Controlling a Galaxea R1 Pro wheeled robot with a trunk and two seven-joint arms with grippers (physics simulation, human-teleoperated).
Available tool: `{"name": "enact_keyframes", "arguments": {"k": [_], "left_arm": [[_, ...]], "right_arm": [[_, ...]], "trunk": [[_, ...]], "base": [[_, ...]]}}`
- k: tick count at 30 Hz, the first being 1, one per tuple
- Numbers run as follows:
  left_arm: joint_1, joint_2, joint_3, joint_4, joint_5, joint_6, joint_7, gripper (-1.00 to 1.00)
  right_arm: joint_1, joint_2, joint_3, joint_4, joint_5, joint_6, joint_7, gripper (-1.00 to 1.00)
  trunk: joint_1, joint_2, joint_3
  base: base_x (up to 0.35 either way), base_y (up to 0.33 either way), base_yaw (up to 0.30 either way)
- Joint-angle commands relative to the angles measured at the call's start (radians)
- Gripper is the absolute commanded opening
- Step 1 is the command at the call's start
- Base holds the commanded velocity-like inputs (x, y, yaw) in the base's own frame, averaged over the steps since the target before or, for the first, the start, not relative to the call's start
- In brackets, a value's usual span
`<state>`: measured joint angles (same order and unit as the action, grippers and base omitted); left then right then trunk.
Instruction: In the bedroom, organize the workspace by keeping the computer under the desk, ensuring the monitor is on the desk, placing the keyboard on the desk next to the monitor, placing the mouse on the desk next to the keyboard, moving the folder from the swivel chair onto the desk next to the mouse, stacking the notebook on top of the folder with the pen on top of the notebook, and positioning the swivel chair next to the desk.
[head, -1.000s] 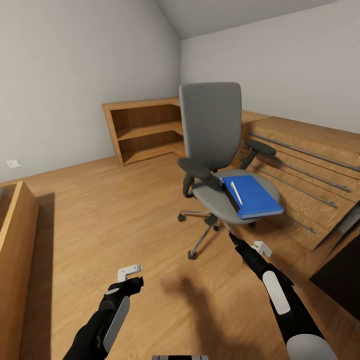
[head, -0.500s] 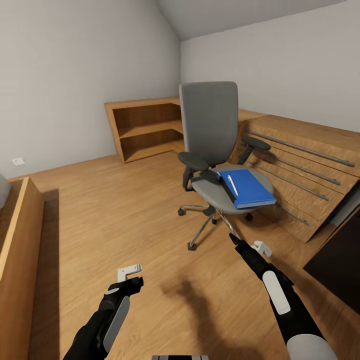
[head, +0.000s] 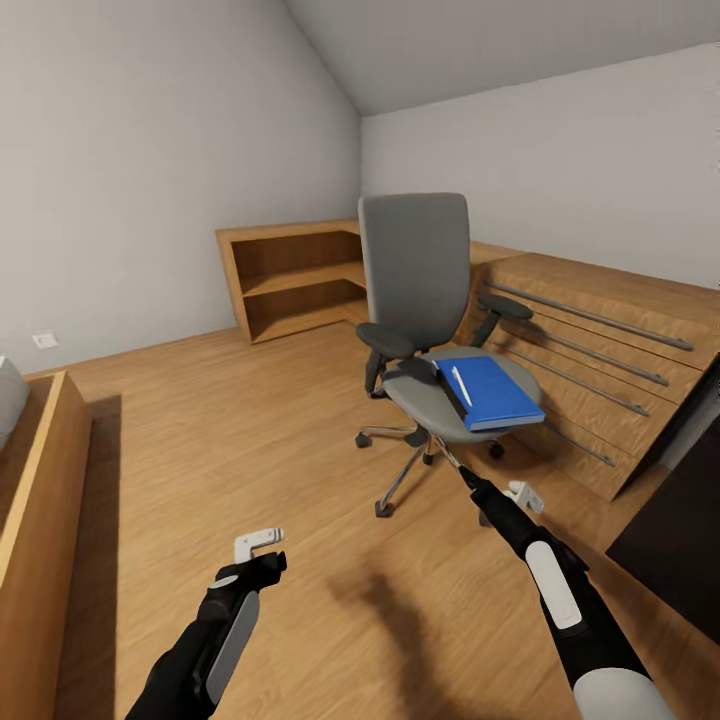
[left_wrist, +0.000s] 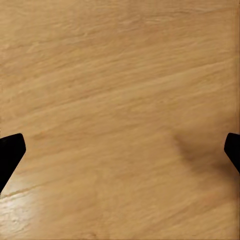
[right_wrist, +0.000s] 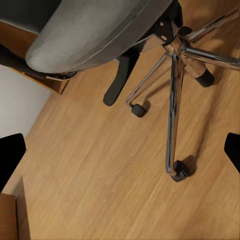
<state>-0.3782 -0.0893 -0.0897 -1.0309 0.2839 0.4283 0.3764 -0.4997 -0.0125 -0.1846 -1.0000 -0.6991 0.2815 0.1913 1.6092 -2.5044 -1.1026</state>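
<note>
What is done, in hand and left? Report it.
Done: nothing visible yet. The folder lies on the swivel chair seat, with the pen on it and the notebook by its edge. In hand: nothing; the left gripper and right gripper are open, above the wood floor, the right one near the chair base. Left: moving folder, notebook, pen and chair to the desk; the computer items are unconfirmed.

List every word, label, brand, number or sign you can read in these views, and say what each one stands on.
None: no readable text in these views.
The blue folder on the swivel chair has a plain cover.
The pen lying on it is too small to show any marking.
The wall outlet bears no legible label.
</note>
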Motion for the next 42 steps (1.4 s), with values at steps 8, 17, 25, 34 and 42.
{"name": "enact_keyframes", "arguments": {"k": [8,17,25,34,42], "left_arm": [[0.0,0.0,-0.002,-0.001,0.012,-0.076,0.007,1.0],[-0.001,0.0,-0.002,-0.002,0.012,-0.078,0.007,1.0],[0.0,0.0,-0.002,-0.003,0.012,-0.079,0.007,1.0],[-0.001,0.001,-0.001,-0.003,0.012,-0.08,0.006,1.0],[-0.001,0.002,-0.001,-0.003,0.014,-0.079,0.006,1.0]], "right_arm": [[0.001,0.001,-0.003,0.0,-0.007,0.007,0.003,1.0],[0.001,0.001,-0.003,-0.001,-0.007,0.006,0.002,1.0],[0.001,0.002,-0.003,-0.002,-0.005,0.005,0.002,1.0],[0.033,0.001,-0.002,-0.055,-0.005,0.004,0.003,1.0],[0.082,0.003,-0.002,-0.141,-0.005,0.0,0.002,1.0]], "trunk": [[-0.004,0.002,0.04],[-0.008,0.004,0.089],[-0.028,0.039,0.129],[-0.063,0.102,0.17],[-0.093,0.158,0.197]], "base": [[0.0,0.0,0.0],[-0.093,0.0,0.0],[-0.305,0.0,0.0],[-0.335,0.008,0.0],[-0.289,0.009,-0.006]]}}
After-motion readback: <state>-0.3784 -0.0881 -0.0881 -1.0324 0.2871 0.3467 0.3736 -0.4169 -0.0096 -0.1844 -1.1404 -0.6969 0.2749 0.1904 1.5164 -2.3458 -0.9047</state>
